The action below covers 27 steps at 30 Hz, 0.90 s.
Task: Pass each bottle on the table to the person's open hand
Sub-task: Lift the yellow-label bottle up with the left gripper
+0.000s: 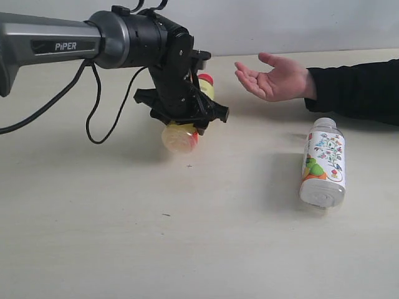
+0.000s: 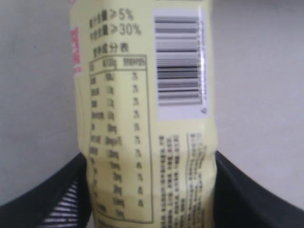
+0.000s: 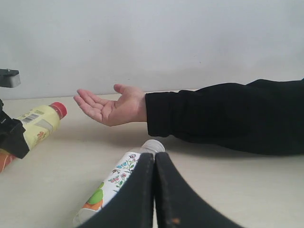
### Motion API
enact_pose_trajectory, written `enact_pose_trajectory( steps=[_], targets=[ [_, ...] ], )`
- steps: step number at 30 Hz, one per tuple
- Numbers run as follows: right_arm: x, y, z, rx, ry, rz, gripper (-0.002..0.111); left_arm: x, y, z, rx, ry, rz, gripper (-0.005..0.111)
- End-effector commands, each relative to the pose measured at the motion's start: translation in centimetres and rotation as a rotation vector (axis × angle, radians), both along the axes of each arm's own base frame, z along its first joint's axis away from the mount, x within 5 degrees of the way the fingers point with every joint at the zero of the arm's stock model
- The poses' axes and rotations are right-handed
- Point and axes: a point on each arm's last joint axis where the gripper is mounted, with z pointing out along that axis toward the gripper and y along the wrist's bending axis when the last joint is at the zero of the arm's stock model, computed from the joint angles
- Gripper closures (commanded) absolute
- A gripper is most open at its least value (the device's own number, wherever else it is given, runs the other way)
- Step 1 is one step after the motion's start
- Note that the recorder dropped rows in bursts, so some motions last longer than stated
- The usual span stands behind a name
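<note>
A yellow bottle [image 1: 178, 138] with a red cap [image 1: 206, 80] lies between the fingers of my left gripper [image 1: 187, 116], cap end toward the person's open hand [image 1: 274, 78]. In the left wrist view the black fingers [image 2: 52, 194] press both sides of the bottle's [image 2: 142, 118] printed label. The hand rests palm up at the back of the table [image 1: 187, 237], to the right of the gripper. A clear bottle with a floral label [image 1: 324, 162] lies on its side at the right. My right gripper [image 3: 154, 159] is shut and empty, well away from that floral bottle [image 3: 118, 178].
The person's black-sleeved forearm [image 1: 355, 90] lies along the table's back right. My left arm [image 1: 50, 43] reaches in from the left, with a black cable [image 1: 93, 124] drooping beneath it. A pale wall [image 3: 152, 42] stands behind the table.
</note>
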Motion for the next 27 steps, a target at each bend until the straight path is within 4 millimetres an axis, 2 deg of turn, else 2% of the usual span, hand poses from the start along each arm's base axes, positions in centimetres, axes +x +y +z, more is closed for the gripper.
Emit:
enact_pose_trajectory(
  steps=[1,6,11,19,24,27],
  targets=[
    [0.0,0.0,0.0,-0.001,-0.012,-0.006,0.108,-0.1,-0.2,2.1,-0.029,-0.038,-0.001,0.107],
    [0.0,0.0,0.0,-0.001,-0.012,-0.006,0.108,-0.8,-0.8,3.4,-0.044,-0.056,-0.019,0.107],
    [0.0,0.0,0.0,-0.001,-0.012,-0.006,0.108,-2.3,-2.1,6.1,-0.07,-0.109,-0.078,0.107],
    [0.0,0.0,0.0,-0.001,-0.012,-0.006,0.108,-6.7,-5.2,11.8,-0.158,-0.248,-0.198,0.107],
    [0.0,0.0,0.0,-0.003,-0.013,-0.006,0.108,-10.0,-7.6,15.4,-0.286,-0.346,-0.288,0.107],
    [0.0,0.0,0.0,-0.003,-0.013,-0.006,0.108,-11.2,-8.7,16.9,-0.388,-0.395,-0.295,0.107]
  ],
)
